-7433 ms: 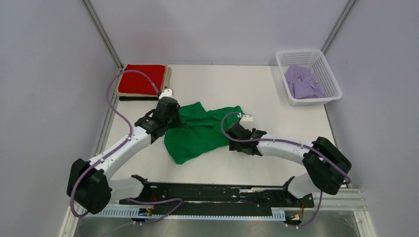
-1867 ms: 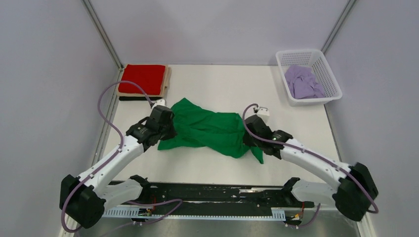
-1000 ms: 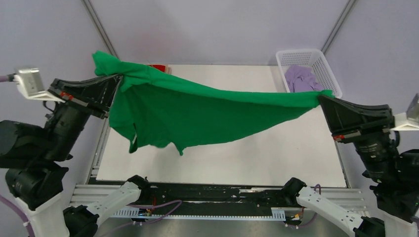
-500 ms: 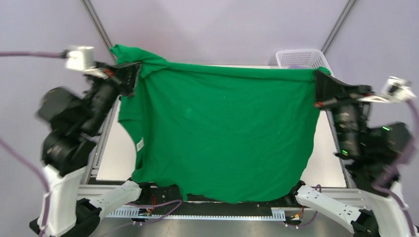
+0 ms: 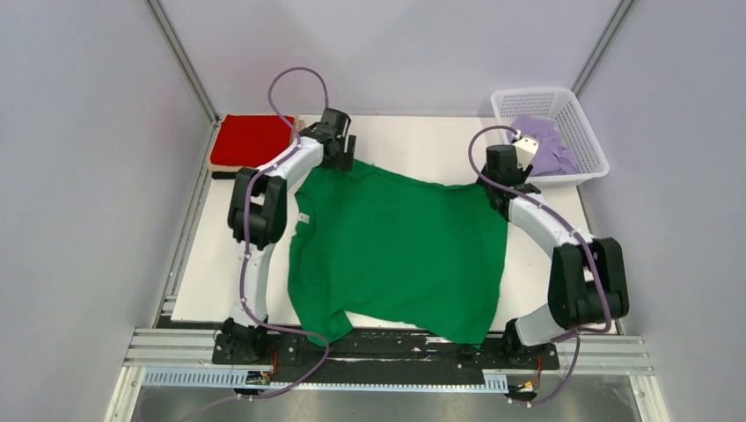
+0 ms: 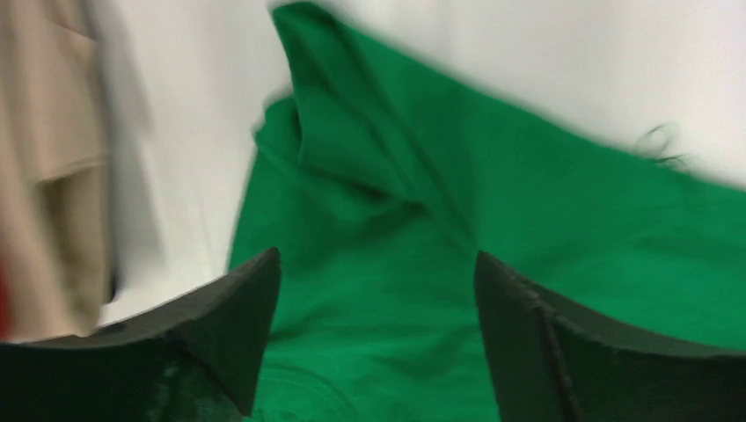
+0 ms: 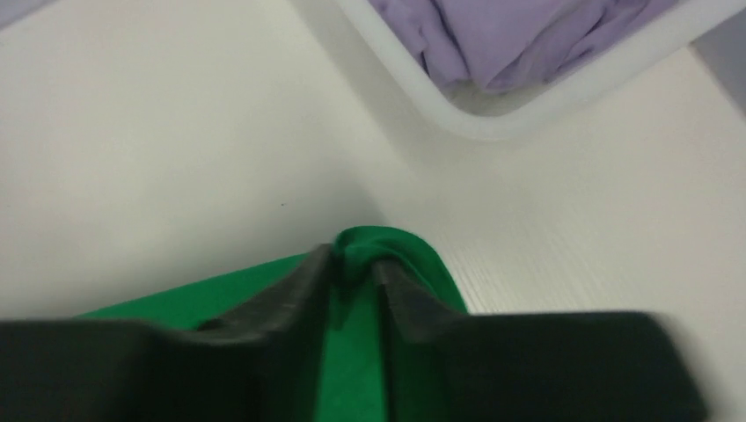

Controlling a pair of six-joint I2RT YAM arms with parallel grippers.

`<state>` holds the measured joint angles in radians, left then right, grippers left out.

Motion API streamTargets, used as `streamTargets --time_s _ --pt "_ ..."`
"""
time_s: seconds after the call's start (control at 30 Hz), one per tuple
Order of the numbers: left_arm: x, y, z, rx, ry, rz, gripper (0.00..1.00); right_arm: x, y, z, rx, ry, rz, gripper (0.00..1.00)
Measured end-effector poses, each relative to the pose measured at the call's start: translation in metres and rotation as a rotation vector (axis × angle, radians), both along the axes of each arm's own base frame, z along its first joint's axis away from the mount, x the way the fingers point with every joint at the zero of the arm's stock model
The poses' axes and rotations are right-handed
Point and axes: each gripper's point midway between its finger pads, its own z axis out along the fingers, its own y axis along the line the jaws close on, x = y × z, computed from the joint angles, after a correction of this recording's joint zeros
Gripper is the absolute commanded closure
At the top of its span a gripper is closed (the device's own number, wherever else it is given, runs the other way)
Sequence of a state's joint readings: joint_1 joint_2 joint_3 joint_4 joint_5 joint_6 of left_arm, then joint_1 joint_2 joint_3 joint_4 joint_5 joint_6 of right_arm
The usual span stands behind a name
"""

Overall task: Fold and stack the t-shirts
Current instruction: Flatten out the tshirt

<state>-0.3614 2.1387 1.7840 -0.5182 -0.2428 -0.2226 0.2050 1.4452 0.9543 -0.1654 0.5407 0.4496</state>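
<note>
The bright green t-shirt [image 5: 396, 246] lies spread out flat on the table [image 5: 413, 141], its near hem hanging over the front edge; a small white tag [image 5: 303, 217] shows on it. My left gripper [image 5: 340, 160] [image 6: 377, 257] hovers open over the shirt's far left corner, nothing between its fingers. My right gripper [image 5: 494, 186] [image 7: 352, 262] sits at the far right corner, jaws slightly parted, a raised fold of green cloth [image 7: 378, 242] still standing between the fingertips.
A folded red shirt [image 5: 251, 141] lies at the far left on beige cloth [image 6: 53, 176], with a black strip [image 5: 224, 174] in front of it. The white lattice basket [image 5: 588, 145] at the far right holds a lilac shirt [image 5: 550, 149] [image 7: 519, 35].
Both arms swung the hanging green shirt forward and down, laying it flat on the table. The left jaws opened wide and let go; the right jaws parted a little.
</note>
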Motion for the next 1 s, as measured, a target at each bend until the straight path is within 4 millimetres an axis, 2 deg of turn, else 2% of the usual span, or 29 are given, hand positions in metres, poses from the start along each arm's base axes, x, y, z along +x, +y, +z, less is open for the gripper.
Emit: streamTargets --time_s 0.03,0.1,0.17,0.2,0.23,0.27,0.37,0.47,0.57,0.67,0.77,0.8,0.87,1.0 --pt "0.004 -0.001 -0.022 0.003 0.047 -0.003 0.01 0.006 -0.001 -0.012 0.014 0.029 0.004 0.22" --pt "0.002 -0.003 -0.046 -0.004 0.115 -0.016 0.0 0.021 -0.002 -0.022 0.038 0.055 0.017 0.03" --pt "-0.002 -0.005 -0.045 -0.027 0.137 -0.03 0.0 0.031 0.004 -0.016 0.067 0.04 0.048 0.0" --pt "-0.002 -0.007 -0.038 -0.043 0.128 -0.035 0.0 0.034 0.009 -0.01 0.084 0.024 0.067 0.0" --pt "0.001 -0.012 -0.018 -0.079 0.091 -0.048 0.0 0.036 0.015 -0.002 0.105 0.003 0.096 0.0" --pt "0.001 -0.013 -0.013 -0.085 0.083 -0.05 0.0 0.037 0.021 0.007 0.127 -0.019 0.124 0.0" --pt "-0.003 -0.018 0.028 -0.145 0.005 -0.062 0.0 0.029 0.04 0.031 0.2 -0.073 0.21 0.0" --pt "-0.022 -0.018 0.067 -0.198 -0.057 -0.057 0.0 0.01 0.056 0.047 0.272 -0.11 0.289 0.0" --pt "-0.054 -0.012 0.08 -0.237 -0.069 -0.04 0.0 -0.021 0.073 0.046 0.349 -0.107 0.373 0.0" --pt "-0.099 -0.004 0.061 -0.279 -0.024 -0.01 0.0 -0.056 0.086 0.025 0.422 -0.062 0.433 0.0" --pt "-0.151 0.002 0.023 -0.33 0.08 0.03 0.0 -0.089 0.092 -0.01 0.477 0.024 0.446 0.0" --pt "-0.162 0.004 0.013 -0.34 0.11 0.042 0.0 -0.099 0.093 -0.025 0.492 0.061 0.442 0.0" --pt "-0.19 0.005 -0.012 -0.37 0.181 0.073 0.0 -0.114 0.093 -0.049 0.515 0.13 0.425 0.0" --pt "-0.229 0.012 -0.044 -0.404 0.277 0.142 0.0 -0.135 0.09 -0.085 0.544 0.241 0.374 0.0"
